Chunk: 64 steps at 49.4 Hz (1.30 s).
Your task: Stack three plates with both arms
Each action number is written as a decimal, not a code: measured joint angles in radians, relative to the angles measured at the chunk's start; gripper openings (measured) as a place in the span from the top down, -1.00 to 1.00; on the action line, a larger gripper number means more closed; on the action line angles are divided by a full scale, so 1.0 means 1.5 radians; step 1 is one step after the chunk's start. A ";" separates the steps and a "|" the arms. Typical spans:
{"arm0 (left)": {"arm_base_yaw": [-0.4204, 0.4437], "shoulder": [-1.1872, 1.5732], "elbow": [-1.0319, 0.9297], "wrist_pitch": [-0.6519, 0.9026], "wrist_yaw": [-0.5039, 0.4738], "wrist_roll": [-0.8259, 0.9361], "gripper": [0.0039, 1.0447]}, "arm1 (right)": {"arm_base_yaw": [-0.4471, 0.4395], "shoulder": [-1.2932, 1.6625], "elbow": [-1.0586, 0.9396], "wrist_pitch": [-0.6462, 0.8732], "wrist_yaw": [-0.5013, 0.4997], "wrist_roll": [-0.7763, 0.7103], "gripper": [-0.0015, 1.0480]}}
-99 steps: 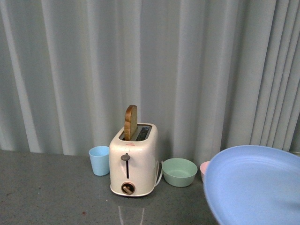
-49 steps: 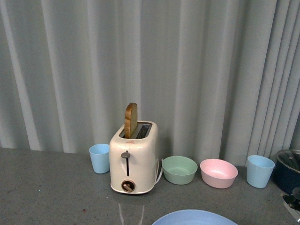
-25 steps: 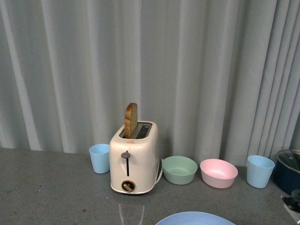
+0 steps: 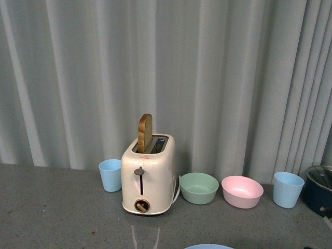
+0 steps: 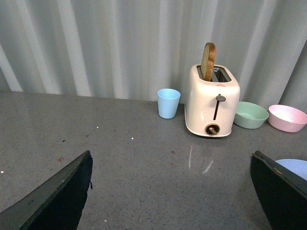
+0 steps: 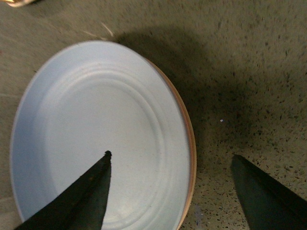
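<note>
Here, nearest to the robot, the light blue plate [image 6: 96,139] lies on the grey speckled counter [image 6: 249,72], and under its edge a thin pink-orange rim [image 6: 191,143] of a second plate shows, so two plates can be counted in the stack; a third one cannot be made out. In the front view only a small sliver of this blue plate is seen at the bottom edge, and in the left wrist view a small part of it appears by one finger. The right gripper [image 6: 170,191] hangs over the plate with its two dark fingers [image 6: 76,196] spread wide, one above the plate and the other above the bare counter, holding nothing. The left gripper [image 5: 170,191] is also wide open and empty, its two fingers [image 5: 57,199] well apart over the counter.

Farther back, near the curtain [image 4: 207,78], one cream toaster [image 4: 148,176] stands with one slice of toast [image 4: 144,134] upright in its slot. There are two light blue cups: one [image 4: 110,176] just beside the toaster, the other [image 4: 288,189] near the right end. Between them stand two bowls, one green [image 4: 198,188] and one pink [image 4: 241,191], close together. One dark pot [image 4: 320,189] is at the right edge
</note>
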 joint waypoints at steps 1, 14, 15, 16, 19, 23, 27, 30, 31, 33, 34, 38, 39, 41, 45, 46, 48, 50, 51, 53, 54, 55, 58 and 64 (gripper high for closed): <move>0.000 0.000 0.000 0.000 0.000 0.000 -0.87 | -0.004 -0.018 -0.002 -0.003 -0.005 0.001 -0.49; 0.000 0.000 0.000 0.000 0.000 0.000 -0.87 | -0.060 -0.219 -0.019 -0.061 -0.019 0.020 -0.86; 0.000 0.000 0.000 0.000 0.000 0.000 -0.87 | -0.064 -0.236 -0.021 -0.064 -0.016 0.020 -0.86; 0.000 0.000 0.000 0.000 0.000 0.000 -0.87 | -0.066 -0.245 -0.021 -0.066 -0.013 0.020 -0.86; 0.000 0.000 0.000 0.000 0.000 0.000 -0.87 | -0.071 -0.317 -0.026 -0.085 0.011 0.014 -0.86; 0.000 0.000 0.000 0.000 0.000 0.000 -0.87 | -0.066 -0.411 -0.030 -0.111 0.035 0.001 -0.86; 0.000 0.000 0.000 0.000 0.000 0.000 -0.87 | -0.050 -0.501 -0.033 -0.141 0.069 -0.020 -0.86; 0.000 0.000 0.000 0.000 0.000 0.000 -0.87 | -0.025 -0.571 -0.034 -0.159 0.111 -0.044 -0.85; 0.000 0.000 0.000 0.000 0.000 0.000 -0.87 | -0.017 -0.587 -0.045 -0.134 0.135 -0.061 -0.80; 0.000 0.000 0.000 0.000 0.000 0.000 -0.87 | -0.005 -0.620 -0.081 -0.052 0.193 -0.098 -0.67; 0.000 0.000 0.000 0.000 0.000 0.000 -0.87 | -0.002 -0.637 -0.098 -0.019 0.212 -0.115 -0.61; 0.000 0.000 0.000 0.000 -0.001 0.000 -0.87 | 0.001 -0.710 -0.151 0.021 0.240 -0.158 -0.33; 0.000 0.000 0.000 0.000 0.000 0.000 -0.87 | 0.001 -0.727 -0.161 0.017 0.241 -0.163 -0.27; 0.000 0.000 0.000 0.000 0.000 0.000 -0.87 | 0.001 -0.763 -0.187 0.014 0.243 -0.176 -0.10; 0.000 0.000 0.000 0.000 0.000 0.000 -0.87 | 0.001 -0.798 -0.223 0.020 0.243 -0.184 0.18; 0.000 0.000 0.000 0.000 0.000 0.000 -0.87 | 0.001 -0.804 -0.230 0.022 0.243 -0.186 0.24; 0.000 0.000 0.000 0.000 0.000 0.000 -0.87 | 0.001 -0.814 -0.246 0.026 0.243 -0.188 0.38; 0.000 0.000 0.000 0.000 0.000 0.000 -0.87 | 0.001 -0.824 -0.265 0.029 0.243 -0.190 0.55; 0.000 0.000 0.000 0.000 0.000 0.000 -0.87 | 0.001 -0.827 -0.269 0.030 0.243 -0.190 0.58; 0.000 0.000 0.000 0.000 0.000 0.000 -0.87 | 0.001 -0.835 -0.283 0.031 0.243 -0.192 0.72; 0.000 0.000 0.000 0.000 0.000 0.000 -0.87 | 0.001 -0.840 -0.289 0.032 0.243 -0.192 0.79; 0.000 0.000 0.000 0.000 0.000 0.000 -0.87 | 0.001 -0.845 -0.295 0.032 0.243 -0.193 0.85; 0.000 0.000 0.000 0.000 0.000 0.000 -0.87 | 0.002 -0.861 -0.311 0.034 0.243 -0.194 0.94; 0.000 0.000 0.000 0.000 0.000 0.000 -0.87 | 0.002 -0.890 -0.336 0.033 0.243 -0.195 0.94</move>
